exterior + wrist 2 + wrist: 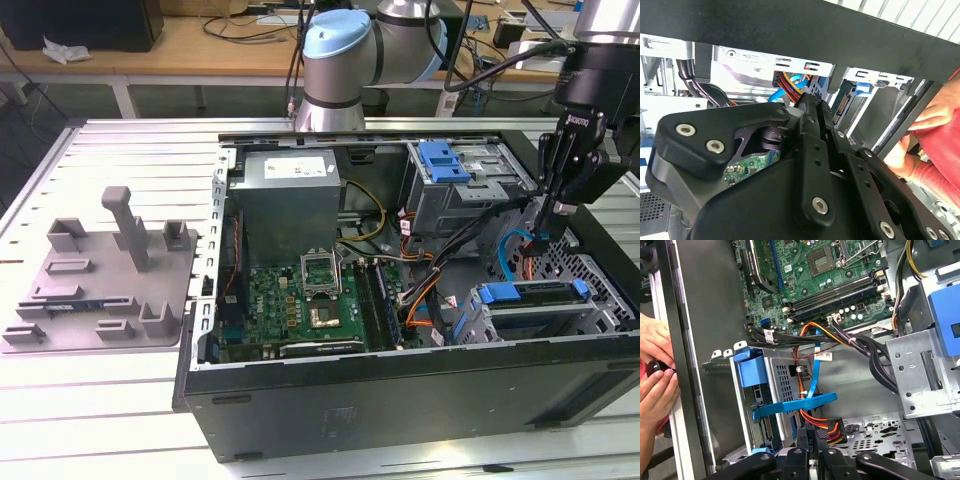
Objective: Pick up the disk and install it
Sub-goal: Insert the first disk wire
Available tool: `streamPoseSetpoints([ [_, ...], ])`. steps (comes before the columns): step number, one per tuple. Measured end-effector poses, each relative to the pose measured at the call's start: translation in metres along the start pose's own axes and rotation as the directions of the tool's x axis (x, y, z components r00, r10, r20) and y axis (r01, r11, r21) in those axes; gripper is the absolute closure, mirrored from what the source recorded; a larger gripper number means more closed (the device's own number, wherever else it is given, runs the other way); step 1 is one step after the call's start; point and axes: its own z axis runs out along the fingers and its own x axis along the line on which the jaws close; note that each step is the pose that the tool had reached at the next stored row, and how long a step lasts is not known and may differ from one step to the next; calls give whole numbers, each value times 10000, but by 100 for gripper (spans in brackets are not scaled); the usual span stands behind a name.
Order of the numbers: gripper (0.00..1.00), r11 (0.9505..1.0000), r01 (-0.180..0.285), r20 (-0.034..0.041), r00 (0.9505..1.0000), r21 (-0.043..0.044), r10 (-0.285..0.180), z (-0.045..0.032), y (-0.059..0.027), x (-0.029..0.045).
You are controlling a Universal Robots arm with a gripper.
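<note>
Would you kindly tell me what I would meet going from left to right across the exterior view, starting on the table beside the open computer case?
grey fixture plate → grey power supply box → blue bracket → gripper

I see tight room betw far drive cage (452,200) & near cage (530,318); blue cable (816,365) + wire bundle (874,354) cross it. Hands (656,351) at case wall (705,315).

Bright, even light is washing the bench (110,420) pale; the case (400,400) is lying dimmer inside, and my hand (541,232) is showing dark.
</note>
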Motion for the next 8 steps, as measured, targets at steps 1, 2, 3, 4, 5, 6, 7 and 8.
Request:
streamPoseSetpoints([
  [1, 83, 10000, 0, 0, 10000, 0, 0, 0, 0, 0],
  [2, 83, 10000, 0, 0, 10000, 0, 0, 0, 0, 0],
  [3, 83, 10000, 0, 0, 10000, 0, 0, 0, 0, 0],
  [4, 83, 10000, 1, 1, 10000, -1, -1, 1, 0, 0],
  [5, 83, 10000, 2, 18, 10000, -4, -2, 8, 1, 12],
  [6, 83, 10000, 3, 49, 10000, -4, -3, 17, 14, 39],
  [7, 83, 10000, 6, 97, 10000, 0, -6, 31, 30, 72],
  [8, 83, 10000, 7, 121, 9999, 3, -7, 41, 34, 96],
])
